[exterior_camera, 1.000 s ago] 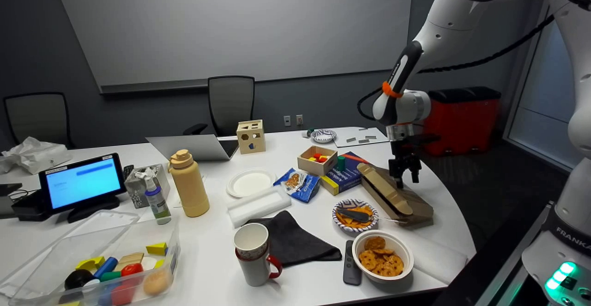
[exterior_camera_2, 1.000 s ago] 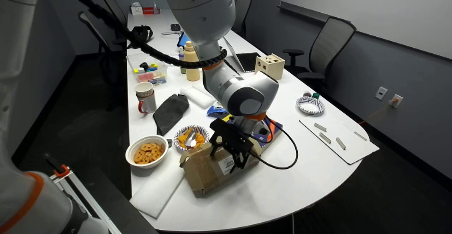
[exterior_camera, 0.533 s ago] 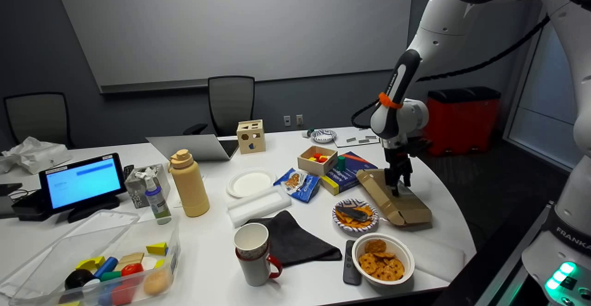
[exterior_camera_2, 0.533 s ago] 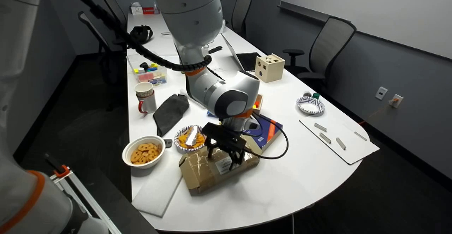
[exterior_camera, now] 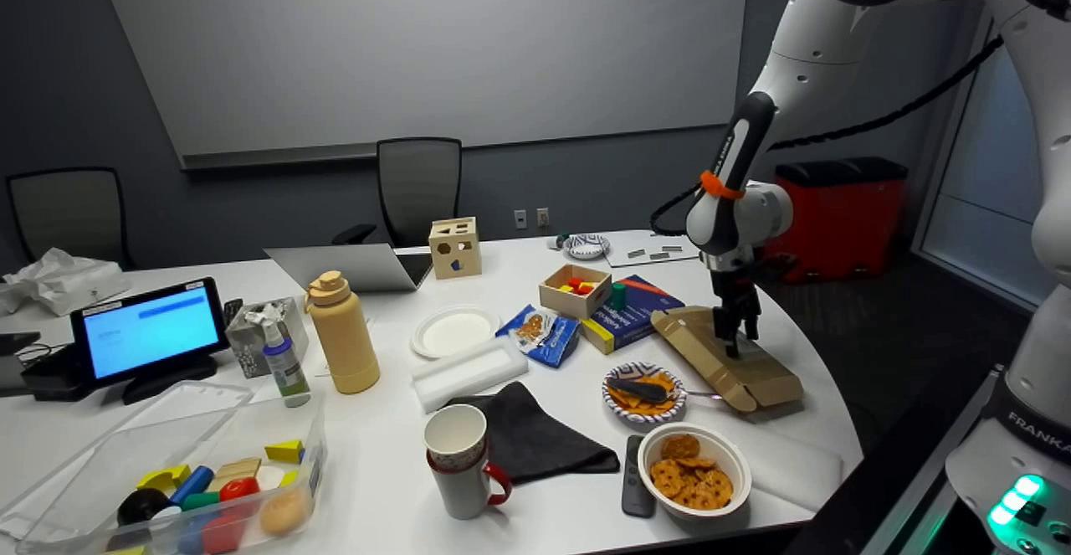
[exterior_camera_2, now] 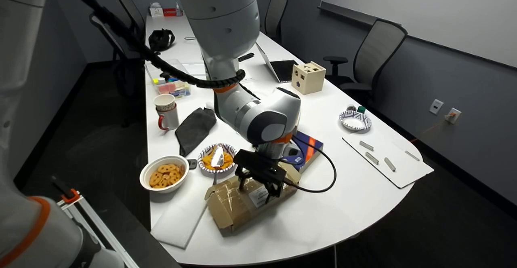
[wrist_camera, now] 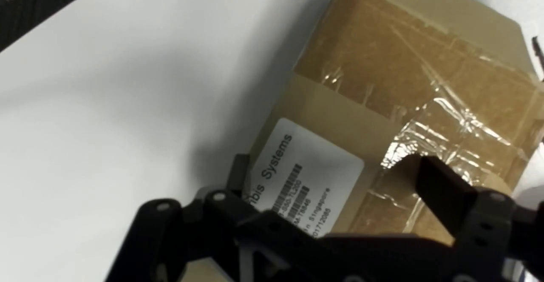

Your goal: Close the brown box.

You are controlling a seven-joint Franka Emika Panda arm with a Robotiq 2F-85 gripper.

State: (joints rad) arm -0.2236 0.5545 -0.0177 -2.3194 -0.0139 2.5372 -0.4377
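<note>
Slanting lengthwise toward slab (exterior_camera_2: 182, 216): brown box (exterior_camera_2: 244, 204)

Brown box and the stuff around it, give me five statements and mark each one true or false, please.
1. The end effector is over the brown box. True.
2. The end effector is fully shut. False: the end effector is open.
3. The brown box bears a white label. True.
4. A patterned cup sits in the red-handled mug. True.
5. The snack bag is mostly red. False: the snack bag is mostly blue.
</note>
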